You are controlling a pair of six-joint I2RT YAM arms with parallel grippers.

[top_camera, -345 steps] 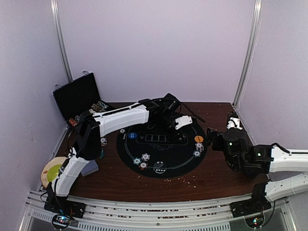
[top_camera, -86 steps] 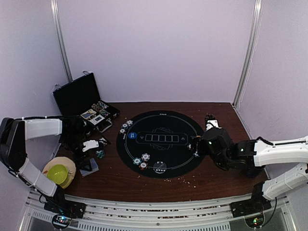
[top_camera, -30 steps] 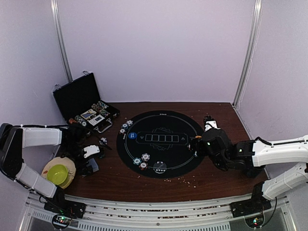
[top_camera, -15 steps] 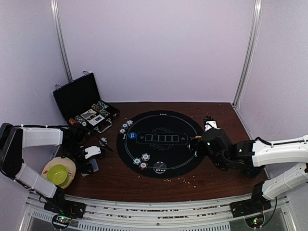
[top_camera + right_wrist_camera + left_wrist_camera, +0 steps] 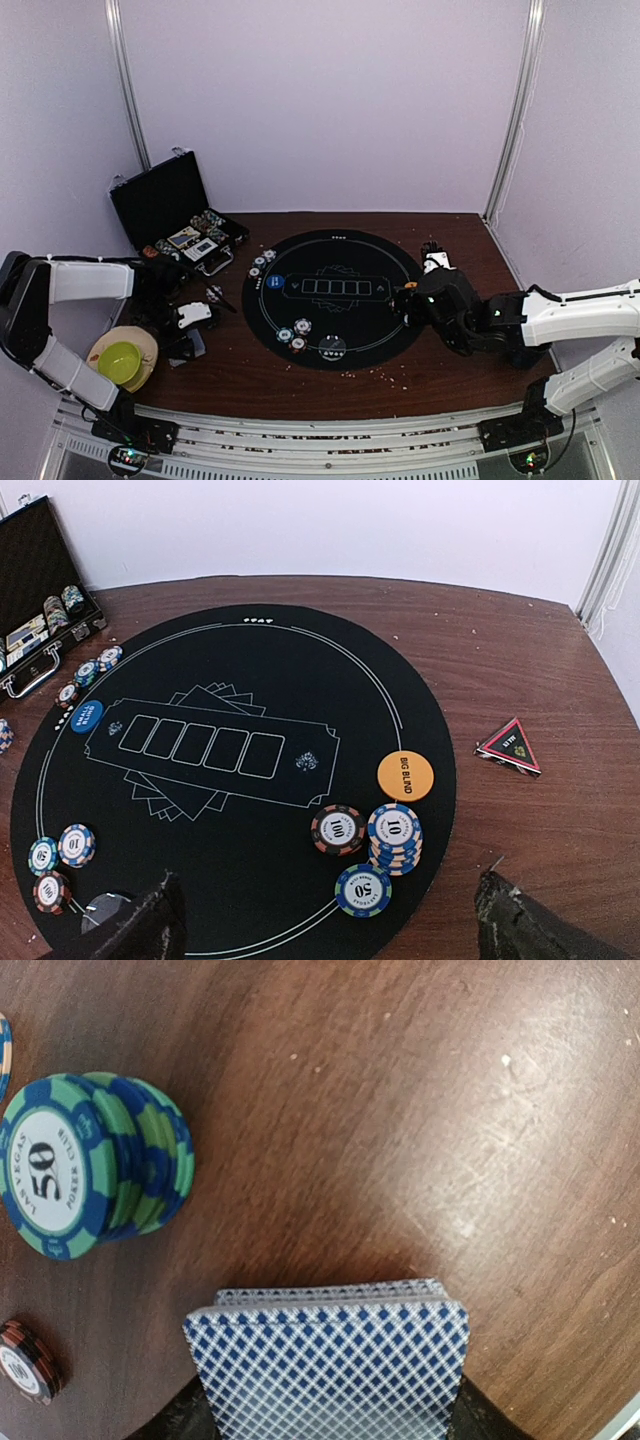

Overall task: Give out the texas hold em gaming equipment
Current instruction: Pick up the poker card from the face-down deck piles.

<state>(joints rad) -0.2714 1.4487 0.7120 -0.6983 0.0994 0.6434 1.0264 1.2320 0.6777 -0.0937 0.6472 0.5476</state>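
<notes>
A chip stack (image 5: 95, 1165) lies on the table (image 5: 400, 1110) near the cards (image 5: 330, 1360).

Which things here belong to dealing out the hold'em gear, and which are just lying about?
Belongs to the job:
deck of cards
green 50 chip stack
blue 10 chip stack
orange Big Blind button
blue button
black case

Just lying about:
yellow-green bowl
</notes>
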